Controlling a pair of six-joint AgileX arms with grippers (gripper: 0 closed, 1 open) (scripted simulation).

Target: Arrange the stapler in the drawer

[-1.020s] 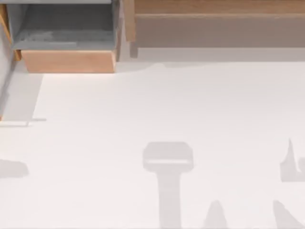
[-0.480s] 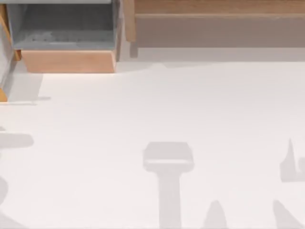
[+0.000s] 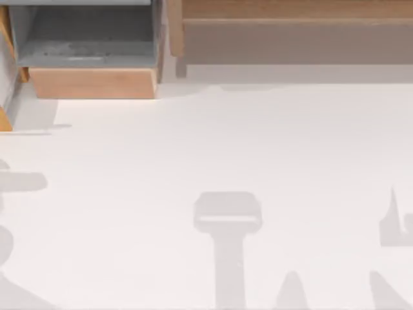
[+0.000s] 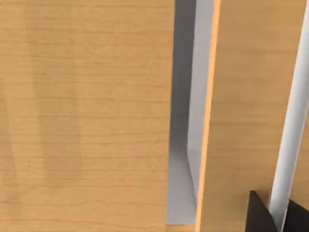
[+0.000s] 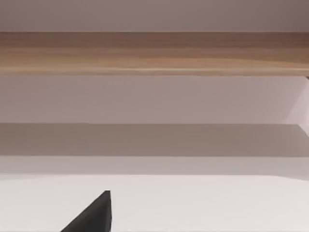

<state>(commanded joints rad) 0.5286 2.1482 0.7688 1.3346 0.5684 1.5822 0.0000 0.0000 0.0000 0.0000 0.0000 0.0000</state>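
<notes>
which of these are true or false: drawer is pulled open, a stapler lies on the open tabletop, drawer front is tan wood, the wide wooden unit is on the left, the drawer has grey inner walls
1. The drawer is pulled open: true.
2. A stapler lies on the open tabletop: false; the white table bears shadows there.
3. The drawer's front panel is tan wood: true.
4. The long wooden unit is at the top view's left: false; it is right of the drawer.
5. The drawer has grey inner walls: true.

Drawer (image 3: 90, 82): pulled open at the bench's far left — light tan wooden front panel, grey inner walls and floor.
Drawer floor: faint pale marks — too blurred to identify.
</notes>
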